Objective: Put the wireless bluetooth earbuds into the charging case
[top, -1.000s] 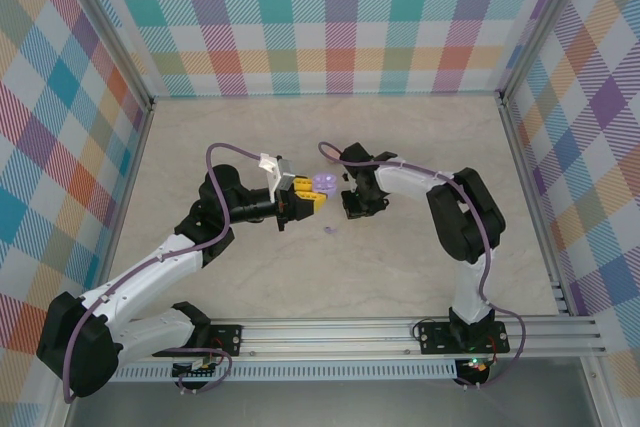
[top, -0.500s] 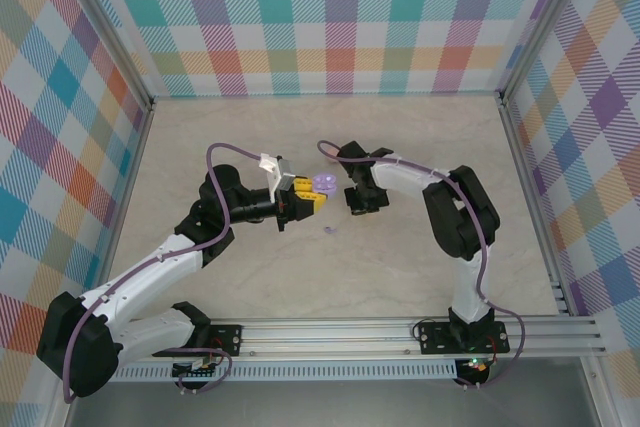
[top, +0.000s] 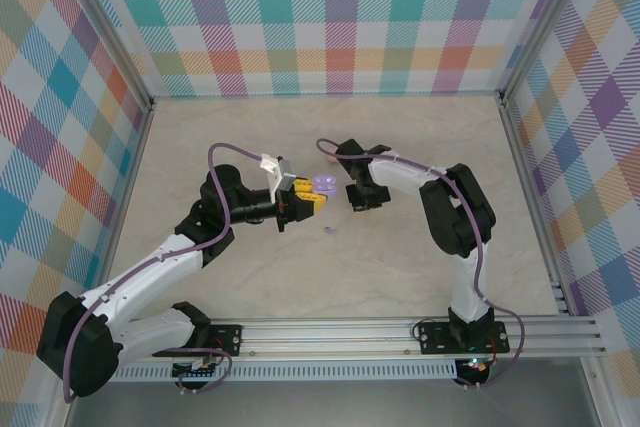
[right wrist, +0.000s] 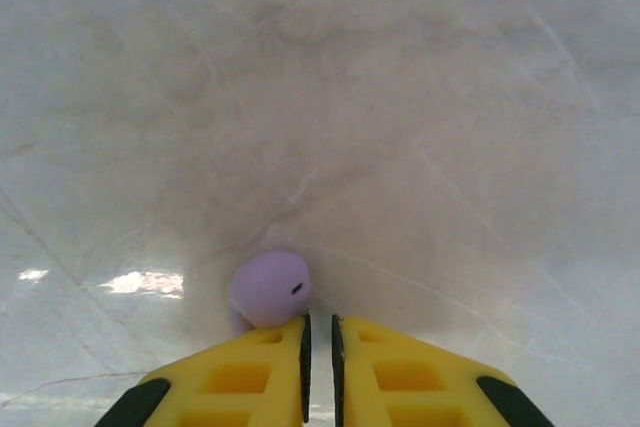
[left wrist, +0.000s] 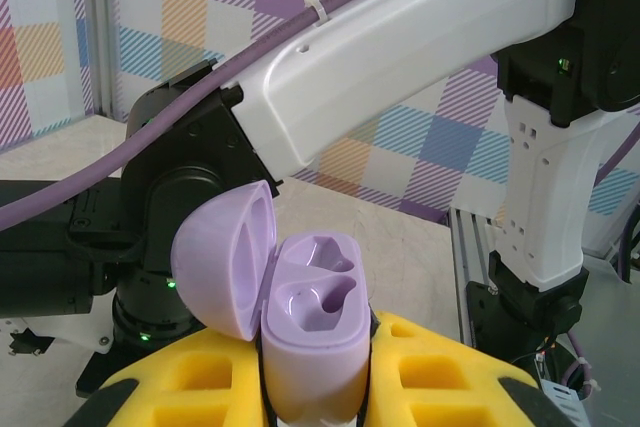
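The left claw (left wrist: pixel 316 392) is clenched on the charging case (left wrist: pixel 312 347), whose lid (left wrist: pixel 225 257) is swung open and whose two wells face up, both empty. The right claw (right wrist: pixel 318 332) is pressed almost closed, with nothing in the slit between its fingers. A purple earbud (right wrist: pixel 268 289) lies on the counter (right wrist: pixel 450 147), touching the tip of the finger on the picture's left, just outside the slit. It looks roundish, with no clear long axis. The right arm is nearer and would likely need to open and sidestep to straddle it
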Controlling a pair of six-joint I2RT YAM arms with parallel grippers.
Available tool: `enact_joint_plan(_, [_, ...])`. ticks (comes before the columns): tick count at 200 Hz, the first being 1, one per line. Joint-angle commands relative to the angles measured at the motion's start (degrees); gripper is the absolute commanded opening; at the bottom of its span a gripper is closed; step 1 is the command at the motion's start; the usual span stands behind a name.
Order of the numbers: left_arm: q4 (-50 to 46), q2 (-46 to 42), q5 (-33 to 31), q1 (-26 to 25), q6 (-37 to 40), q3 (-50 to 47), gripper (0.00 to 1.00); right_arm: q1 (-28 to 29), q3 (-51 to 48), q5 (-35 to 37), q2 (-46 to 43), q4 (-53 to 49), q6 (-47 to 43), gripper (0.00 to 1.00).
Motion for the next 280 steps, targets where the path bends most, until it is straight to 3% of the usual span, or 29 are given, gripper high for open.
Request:
enact_joint_plan(1, [0.6, -0.1, -0.2, 0.3, 0.4, 1.8, 0.21, -0.1, 0.9, 0.8, -0.7, -1.1, -0.5, 0.19])
enact_joint_plan(62, [0.2, 0.3, -0.2, 0.3, 0.4, 2.2, 0.21, -1.0, -0.3, -4.1, -5.6, 1.1, -0.9, 0.25])
enact_joint_plan(135, [-0.1, 0.5, -0.5, 0.3, 0.6, 2.2, 0.2, -2.5, 4.3, -9.3, -1.5, -0.6, 2.3, 0.41])
enact_joint_plan(280, [-0.2, 1.4, -0.5, 0.2, 0.7, 2.6, 0.2, -4.0, 8.9, -11.3, 5.3, -4.2, 5.5, 0.41])
